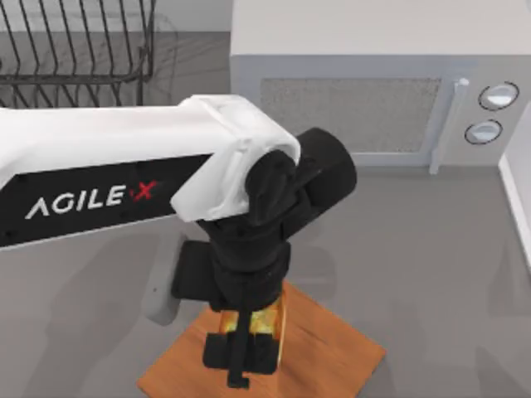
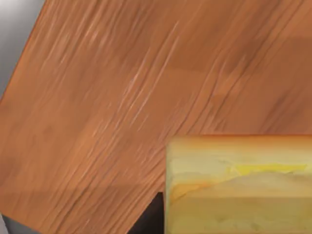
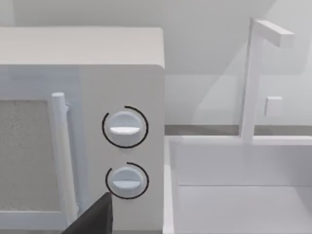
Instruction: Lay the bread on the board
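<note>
Left tool (image 1: pixel 241 340) clamped on bread (image 1: pixel 264 317), poised over board (image 1: pixel 332 348) at lower centre of grey desk (image 1: pixel 431 249), bread just above wood grain in left wrist view, microwave (image 1: pixel 365 75) behind, dish rack (image 1: pixel 75 41) at far left, right tool state cannot tell.

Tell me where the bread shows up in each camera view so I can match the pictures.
Top view: the bread sits near the bottom middle, under the left gripper, over the board.
Left wrist view: the bread is close up, with the board behind it.
Right wrist view: not in it; it faces the microwave.
Shared landmark: the board.
</note>
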Robot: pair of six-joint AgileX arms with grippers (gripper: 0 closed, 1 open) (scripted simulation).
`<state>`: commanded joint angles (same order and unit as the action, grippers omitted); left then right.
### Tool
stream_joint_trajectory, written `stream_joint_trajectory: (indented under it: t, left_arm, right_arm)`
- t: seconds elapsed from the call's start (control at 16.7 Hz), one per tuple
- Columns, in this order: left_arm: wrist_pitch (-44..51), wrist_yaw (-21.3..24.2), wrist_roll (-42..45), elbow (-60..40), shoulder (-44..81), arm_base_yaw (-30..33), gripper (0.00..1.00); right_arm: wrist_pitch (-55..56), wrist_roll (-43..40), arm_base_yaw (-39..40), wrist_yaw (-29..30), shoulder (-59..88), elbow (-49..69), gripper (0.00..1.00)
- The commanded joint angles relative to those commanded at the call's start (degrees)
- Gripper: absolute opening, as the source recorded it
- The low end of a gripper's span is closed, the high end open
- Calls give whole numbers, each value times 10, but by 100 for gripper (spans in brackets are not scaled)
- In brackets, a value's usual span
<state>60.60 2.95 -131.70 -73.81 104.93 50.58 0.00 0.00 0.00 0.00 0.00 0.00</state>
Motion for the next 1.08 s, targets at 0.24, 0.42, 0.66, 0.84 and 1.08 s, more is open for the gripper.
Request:
stream_joint_trajectory:
  t: [0.24, 0.42, 0.66, 0.84, 1.08]
  left_arm:
    - [-6, -26, -94, 2, -7, 29, 0]
    - [-8, -33, -111, 3, -9, 34, 0]
    - [-7, -32, -109, 2, -6, 32, 0]
    - [-16, -33, -110, 8, -3, 31, 0]
    - [-44, -33, -109, 25, 6, 33, 0]
  right_arm:
    - [0, 0, 0, 0, 0, 0, 100]
    - [0, 0, 0, 0, 0, 0, 100]
    - [0, 0, 0, 0, 0, 0, 100]
    - [0, 0, 0, 0, 0, 0, 100]
    - [0, 0, 0, 0, 0, 0, 100]
